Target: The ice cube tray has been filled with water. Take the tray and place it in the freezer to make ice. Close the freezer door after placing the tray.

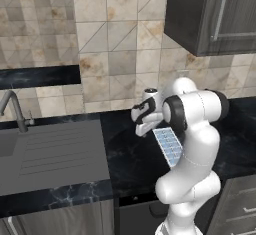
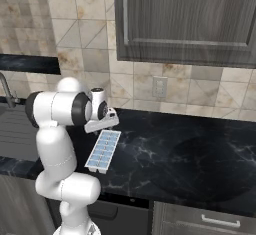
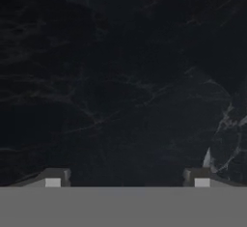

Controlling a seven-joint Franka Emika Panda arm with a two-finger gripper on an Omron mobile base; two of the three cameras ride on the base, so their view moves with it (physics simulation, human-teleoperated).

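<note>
I hold the gripper (image 3: 126,175), fingers spread wide and gripping nothing, above the far end of the ice cube tray (image 2: 103,150) lying flat on the black counter (image 2: 190,154), and should descend squarely before closing to keep the water level.

You are looking at a glossy black marble-look countertop (image 2: 190,149) with pale veins. On it, around the middle of its depth, the ice cube tray (image 2: 103,151) looks like smooth white plastic, its water (image 1: 169,145) a shiny pale blue. The sink (image 1: 50,154) is matt grey. The wall tiles (image 1: 110,44) look like mottled beige stone, the upper cabinet (image 2: 185,19) like dark wood grain.
</note>
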